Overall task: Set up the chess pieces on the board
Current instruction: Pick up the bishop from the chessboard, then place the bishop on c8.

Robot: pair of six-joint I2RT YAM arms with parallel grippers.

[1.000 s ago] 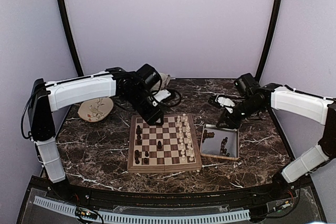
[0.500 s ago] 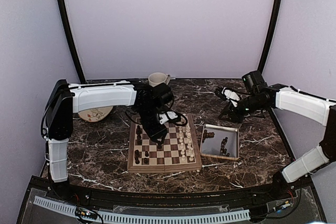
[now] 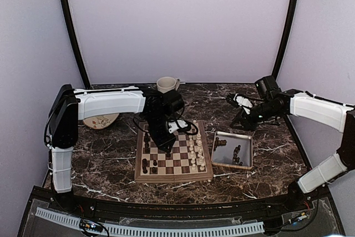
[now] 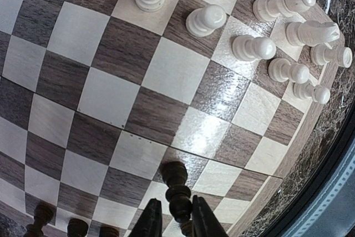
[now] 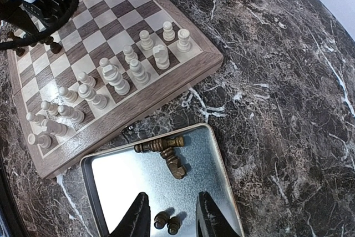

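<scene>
The chessboard (image 3: 173, 178) lies at the table's middle, with cream chessmen (image 3: 194, 145) along its right side and a few dark chess pieces (image 3: 146, 140) on its left. My left gripper (image 3: 168, 148) is low over the board's left half. In the left wrist view it (image 4: 177, 215) is closing on the head of a dark piece (image 4: 175, 184) whose base rests on a dark square of the board (image 4: 138, 70). My right gripper (image 3: 242, 121) hovers behind the metal tray, open and empty (image 5: 173, 195). More dark pieces (image 5: 161, 145) lie in the tray.
The shiny metal tray (image 3: 250, 151) sits right of the board, and it also shows in the right wrist view (image 5: 111, 176). A cream mug (image 3: 166, 84) stands behind the board. A patterned plate (image 3: 101, 119) lies at the back left.
My left arm swung in from behind and came down onto the board's left half, to the dark piece. My right gripper shifted only slightly behind the tray. Little moved in the last half second.
</scene>
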